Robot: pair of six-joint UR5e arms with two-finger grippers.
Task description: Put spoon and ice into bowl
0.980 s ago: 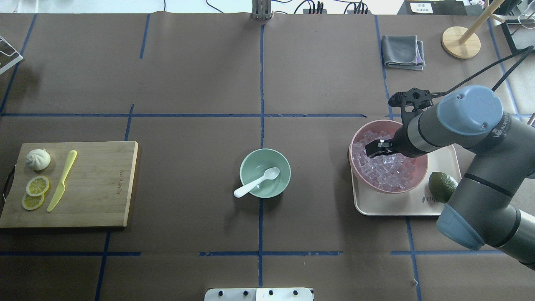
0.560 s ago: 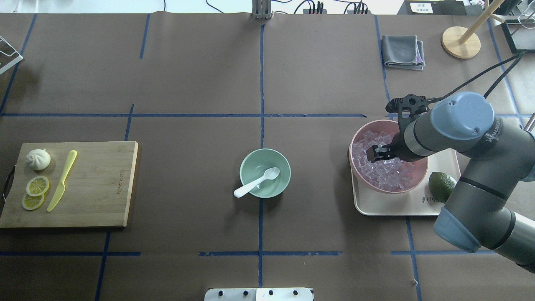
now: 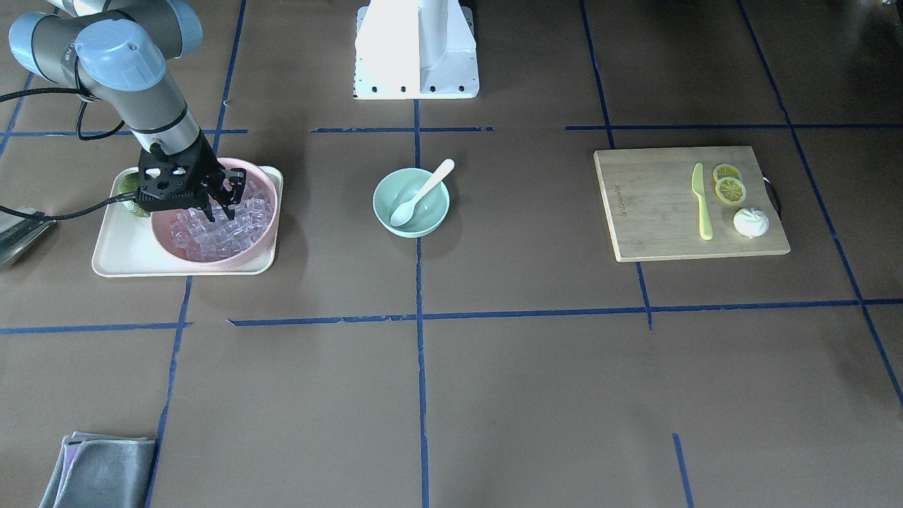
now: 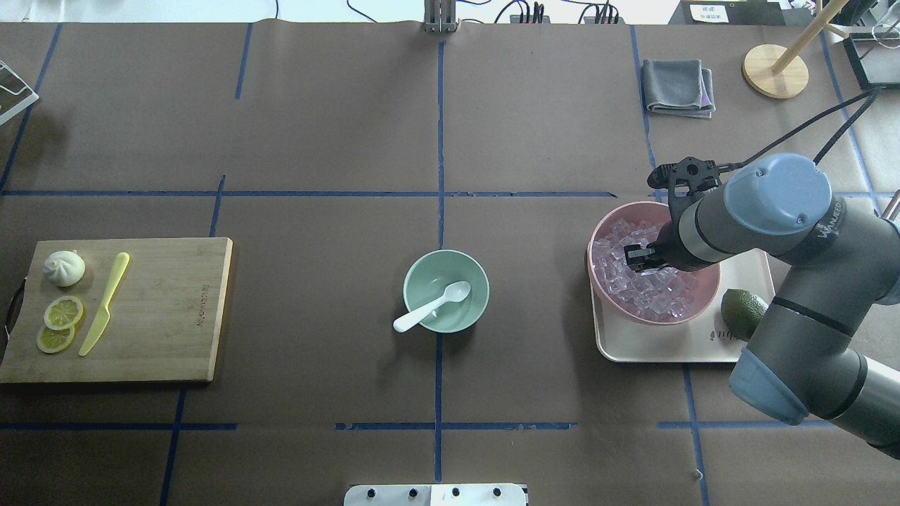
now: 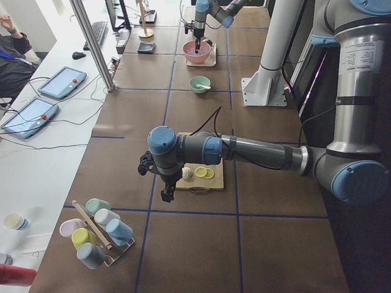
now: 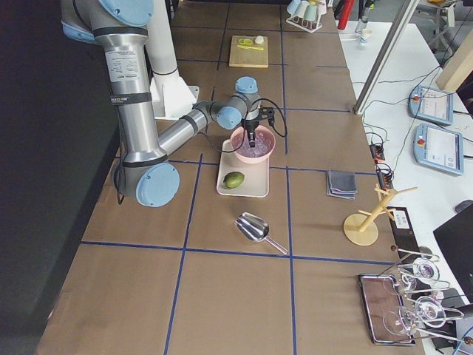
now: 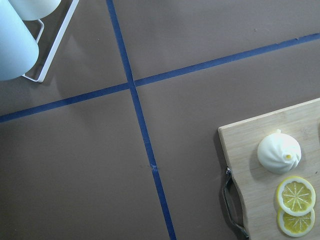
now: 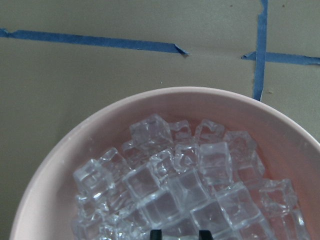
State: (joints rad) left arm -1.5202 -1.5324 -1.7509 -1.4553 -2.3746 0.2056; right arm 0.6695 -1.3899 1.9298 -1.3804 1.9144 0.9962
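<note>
The white spoon (image 4: 432, 306) lies in the mint-green bowl (image 4: 422, 274) at the table's middle, its handle over the rim; both also show in the front view, spoon (image 3: 422, 194) and bowl (image 3: 391, 187). The ice (image 4: 654, 295) fills a pink bowl (image 4: 633, 208) on the right. My right gripper (image 4: 636, 258) is down in the ice. In the right wrist view its fingertips (image 8: 155, 234) stand close together with one cube between them. My left gripper (image 5: 166, 194) hovers near the cutting board's end; I cannot tell if it is open or shut.
The pink bowl stands on a cream tray (image 4: 668, 344) with an avocado (image 4: 744, 313). A cutting board (image 4: 169, 309) at the left holds a yellow knife (image 4: 105, 302), a bun and lemon slices. A grey cloth (image 4: 678, 86) and a wooden stand (image 4: 775, 70) are at the back right.
My right gripper has lowered into the ice in the pink bowl and its fingers have drawn closer together. The spoon and green bowl have not moved.
</note>
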